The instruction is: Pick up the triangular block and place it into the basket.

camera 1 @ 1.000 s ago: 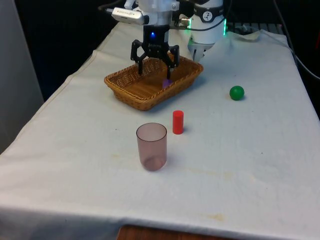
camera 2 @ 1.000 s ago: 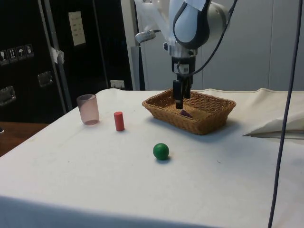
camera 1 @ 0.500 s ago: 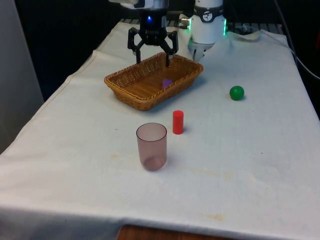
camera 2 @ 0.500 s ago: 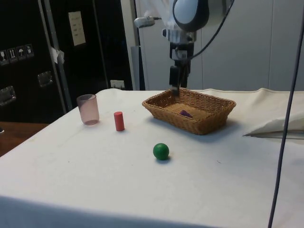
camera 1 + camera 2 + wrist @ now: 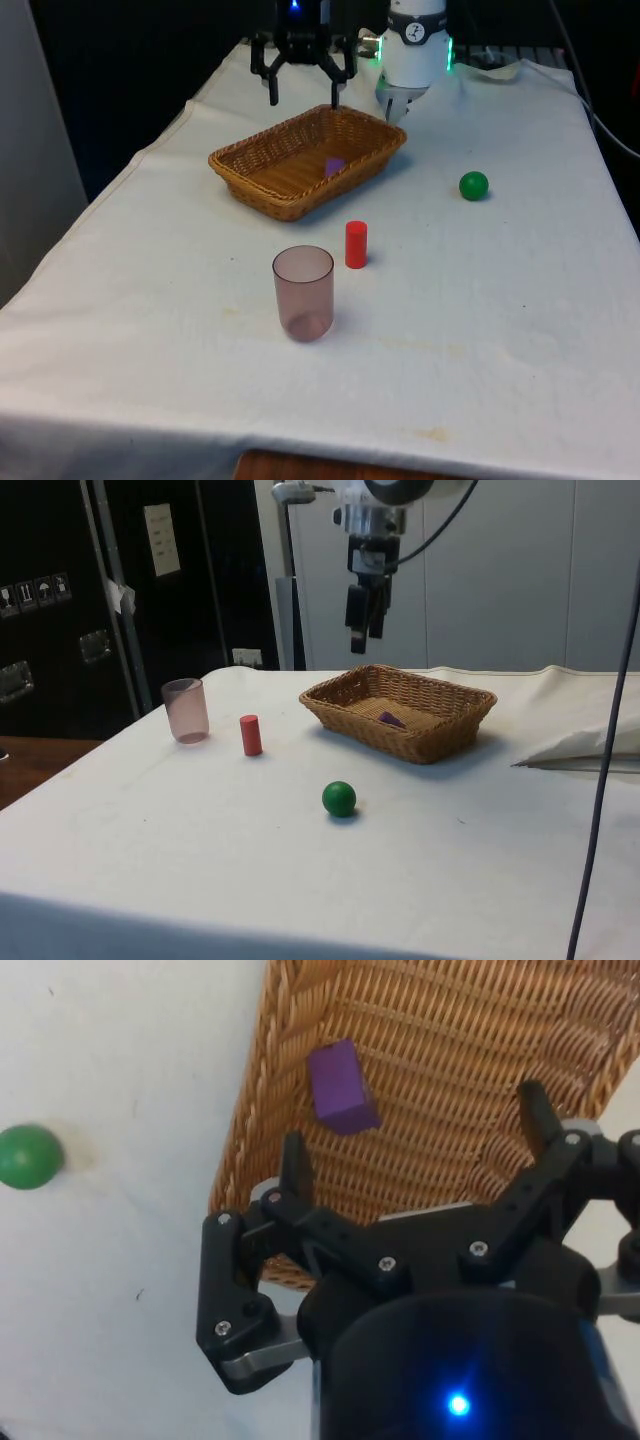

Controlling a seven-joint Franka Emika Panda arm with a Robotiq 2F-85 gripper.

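Note:
A small purple triangular block [image 5: 334, 166] [image 5: 390, 720] [image 5: 342, 1088] lies loose on the floor of the wicker basket [image 5: 250, 172] [image 5: 440, 742] [image 5: 470, 1080], near its end towards the front view's right. My gripper [image 5: 303, 97] [image 5: 364, 640] [image 5: 412, 1150] hangs well above the basket's far rim, open, with nothing between its fingers.
A red cylinder [image 5: 356, 244] [image 5: 250, 735] stands in front of the basket, and a translucent pinkish cup [image 5: 303, 293] [image 5: 186, 710] stands nearer the front edge. A green ball [image 5: 473, 185] [image 5: 339, 798] [image 5: 28, 1156] rests on the cloth at the front view's right.
My gripper has risen straight up out of the basket, open all the while. The purple block has stayed where it lay.

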